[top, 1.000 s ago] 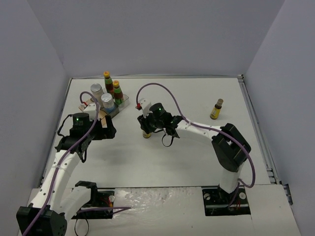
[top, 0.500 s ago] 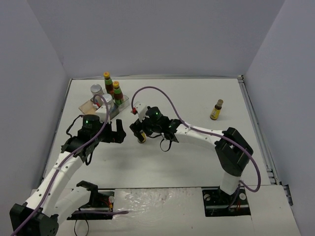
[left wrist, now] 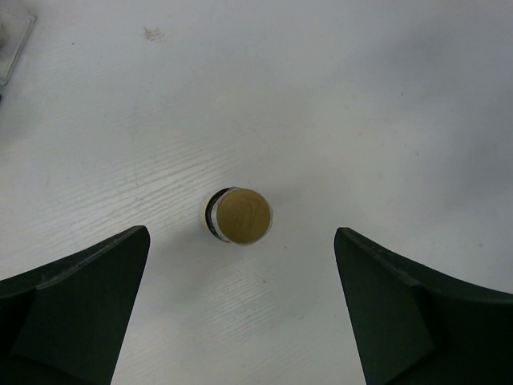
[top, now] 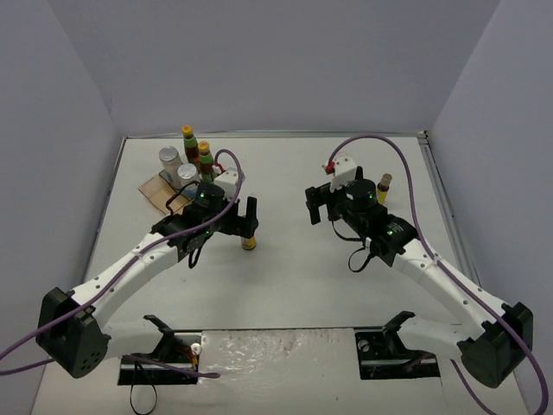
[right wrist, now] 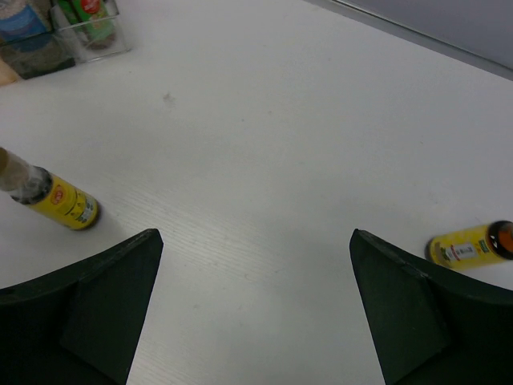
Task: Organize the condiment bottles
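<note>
Left end effector (left wrist: 242, 235): spread wide, empty, above the counter (top: 294, 277).
Slim brown-capped bottle (left wrist: 243, 215): upright, cap centred between the fingers, a shade toward 12 o'clock in the wrist view.
Long axis: vertical, toward the wrist camera.
Nearer arm: left; right end effector (right wrist: 256, 237), spread too, well apart at 3 o'clock.
Tray (top: 160, 186): 10 o'clock from the bottle.

Overhead view: the left gripper (top: 248, 226) is hiding the upper part of a slim bottle (top: 248, 244) near centre. Toward two o'clock, the right arm (top: 389, 229) is covering part of the second slim bottle (top: 384, 180). Right wrist view: the tray (right wrist: 100, 44) is running off the frame at eleven o'clock.
</note>
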